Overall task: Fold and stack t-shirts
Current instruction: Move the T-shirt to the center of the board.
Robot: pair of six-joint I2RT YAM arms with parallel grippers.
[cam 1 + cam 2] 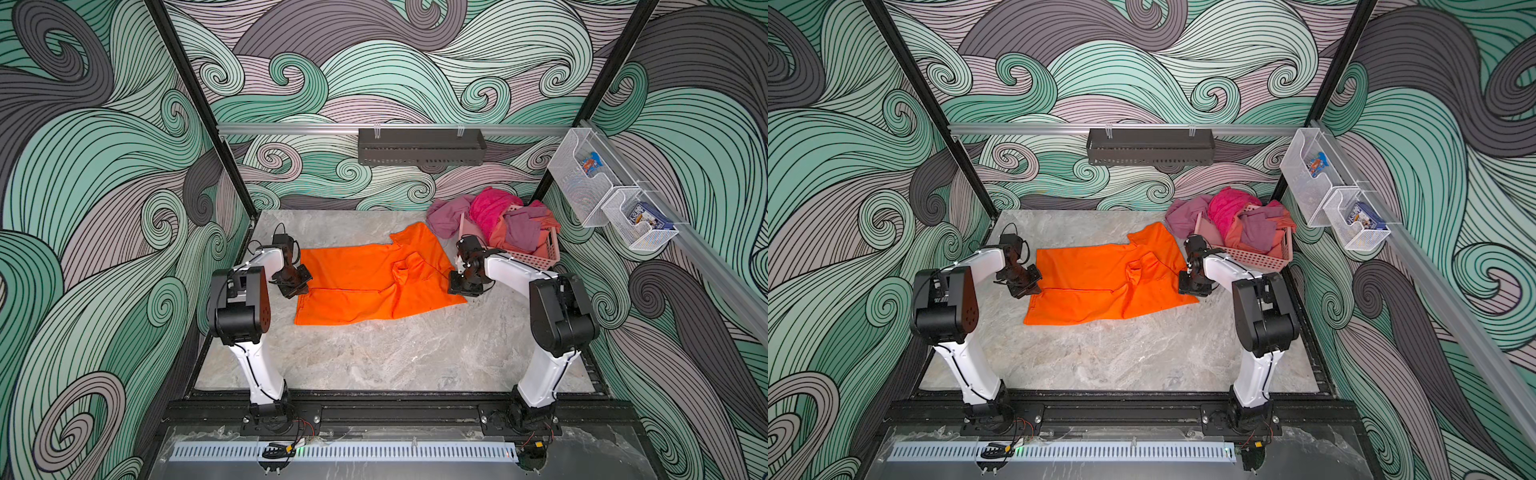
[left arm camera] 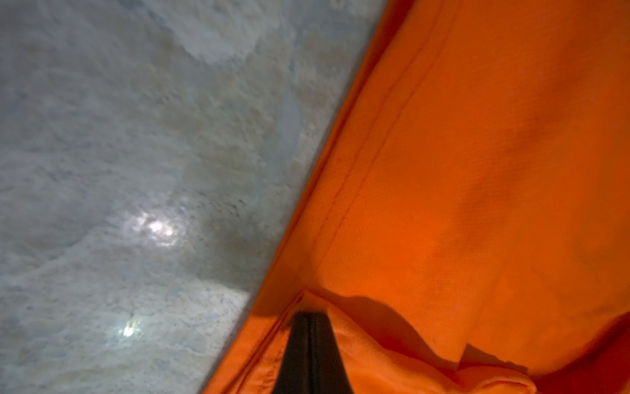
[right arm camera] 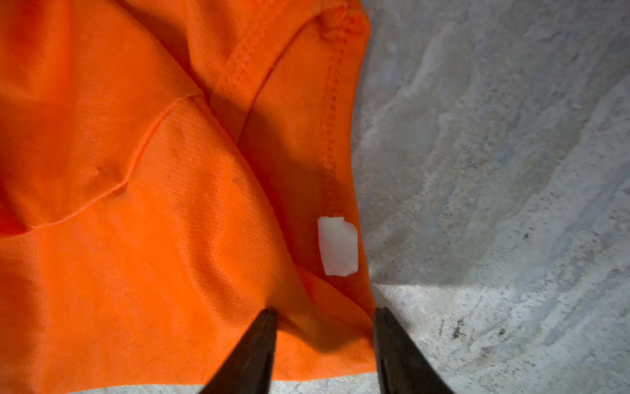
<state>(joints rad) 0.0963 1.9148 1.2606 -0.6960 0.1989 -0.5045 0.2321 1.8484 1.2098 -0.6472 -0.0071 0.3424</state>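
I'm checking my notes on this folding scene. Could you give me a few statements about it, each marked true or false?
1. The shirt lies spread on the table. True.
2. The right end effector is shut. False: its jaws stand apart, astride the shirt's edge.
3. A white label shows close to the right end effector. True.
4. The basket is empty. False: clothes fill it.
5. The left end effector is shut on the shirt. True.
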